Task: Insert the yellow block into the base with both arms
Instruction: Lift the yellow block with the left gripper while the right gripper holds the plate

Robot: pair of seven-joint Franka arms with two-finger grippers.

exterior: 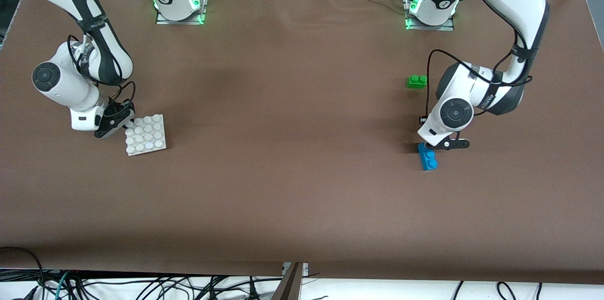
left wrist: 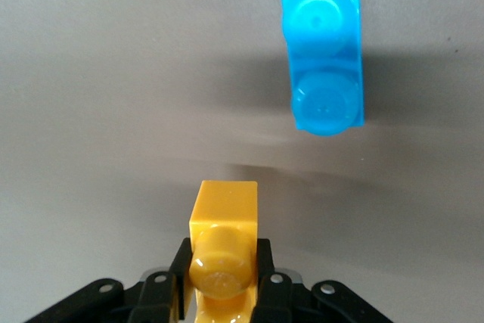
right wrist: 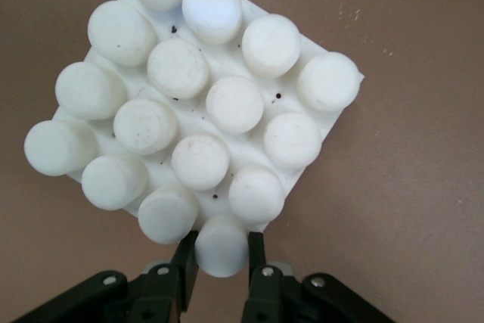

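In the left wrist view my left gripper (left wrist: 221, 261) is shut on the yellow block (left wrist: 224, 213), one black finger on each side, low over the table. In the front view the left gripper (exterior: 443, 145) is at the left arm's end of the table and the yellow block is hidden under the hand. The base (exterior: 146, 135), a white studded square, lies toward the right arm's end. My right gripper (exterior: 121, 123) is at its corner. In the right wrist view the right gripper (right wrist: 221, 253) is shut on a corner stud of the base (right wrist: 204, 104).
A blue three-stud brick (exterior: 427, 157) lies just in front of the left gripper, nearer the front camera; it also shows in the left wrist view (left wrist: 321, 43). A green two-stud brick (exterior: 417, 81) lies farther from the camera, beside the left arm's wrist. The table is brown.
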